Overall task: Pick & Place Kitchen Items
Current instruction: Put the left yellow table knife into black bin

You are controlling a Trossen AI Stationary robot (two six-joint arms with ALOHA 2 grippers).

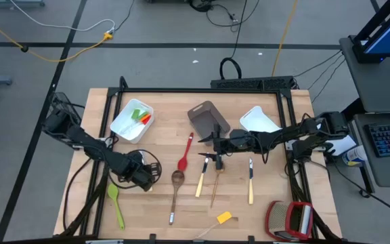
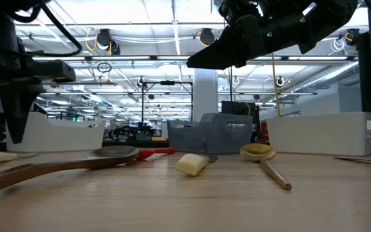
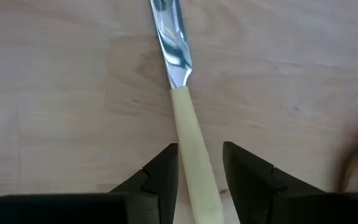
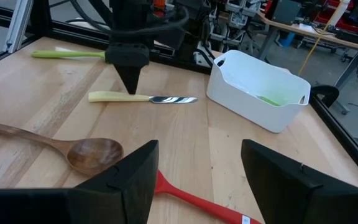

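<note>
Your left gripper [image 3: 201, 186] is low over the table's near-left area, fingers [image 3: 160, 180] parted on either side of the pale handle of a knife [image 3: 182, 99] that lies flat on the wood — the handle sits between them, and you cannot tell whether they touch it. The right wrist view shows that same gripper [image 4: 129, 78] pointing straight down at the knife's handle end, with the blade pointing toward the white bin [image 4: 257, 90].

Your right gripper [image 1: 217, 142] hangs above the middle of the table, just in front of the grey bin [image 1: 208, 118], its fingers [image 4: 126, 180] partly open with nothing between them.

The remaining utensils are scattered over the front half of the table: a red spoon [image 1: 185, 153] near the centre, a brown wooden spoon [image 1: 175, 190] beside it, and a green spatula [image 1: 116, 203] near the front left edge. Right of the wooden spoon lie another pale-handled knife [image 1: 201, 181], a gold spoon [image 1: 215, 181] and a third knife [image 1: 250, 183]. A small yellow piece [image 1: 224, 217] lies at the front

The white bin [image 1: 131, 120] at the left rear already holds green and red items — a second white bin [image 1: 259, 120] sits at the right rear
</note>
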